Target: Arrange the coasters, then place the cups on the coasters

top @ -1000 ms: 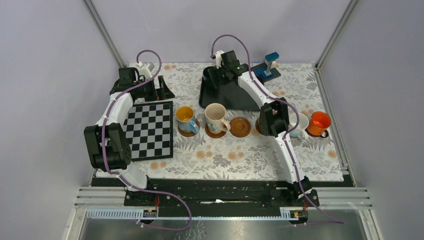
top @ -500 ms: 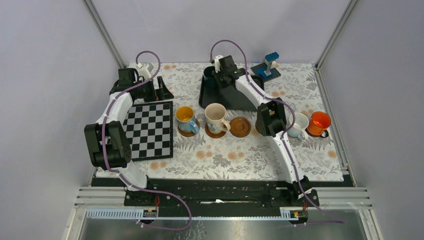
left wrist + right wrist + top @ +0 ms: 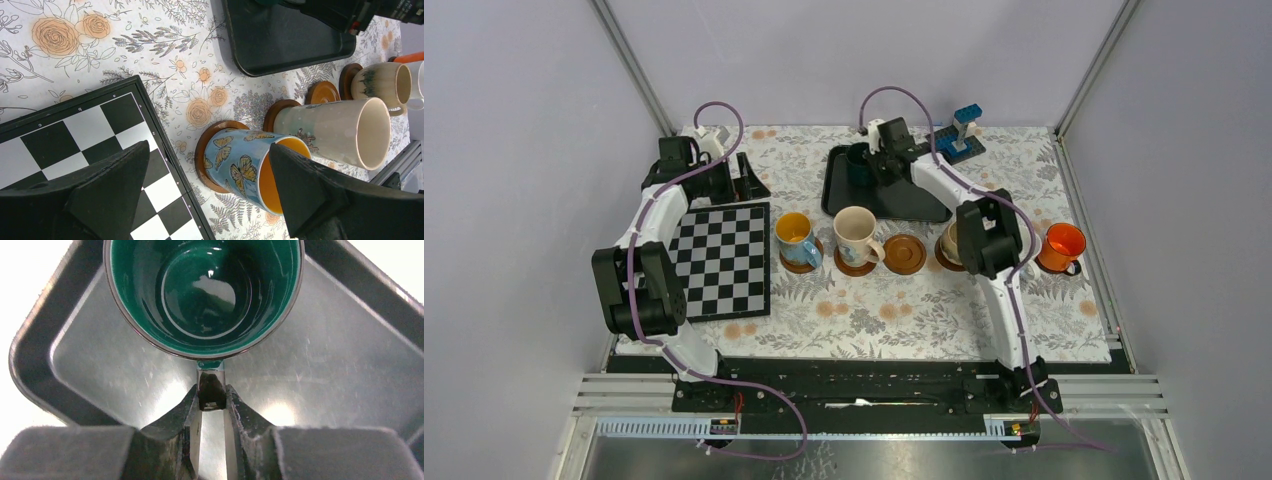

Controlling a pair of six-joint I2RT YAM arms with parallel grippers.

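The dark green cup point(image 3: 202, 295), glossy glazed ceramic with a round mouth, sits upright in the far left corner of the black tray point(image 3: 325, 365), a smooth rectangular dish at the far edge of the floral tablecloth point(image 3: 874, 310); the right gripper point(image 3: 210, 395) is clenched on the cup's thin handle point(image 3: 210, 382); the left gripper point(image 3: 208, 147) hangs spread wide above the chessboard point(image 3: 75, 135) by the left edge; an empty coaster point(image 3: 905, 253), a round rimmed wooden disc, lies mid-surface.
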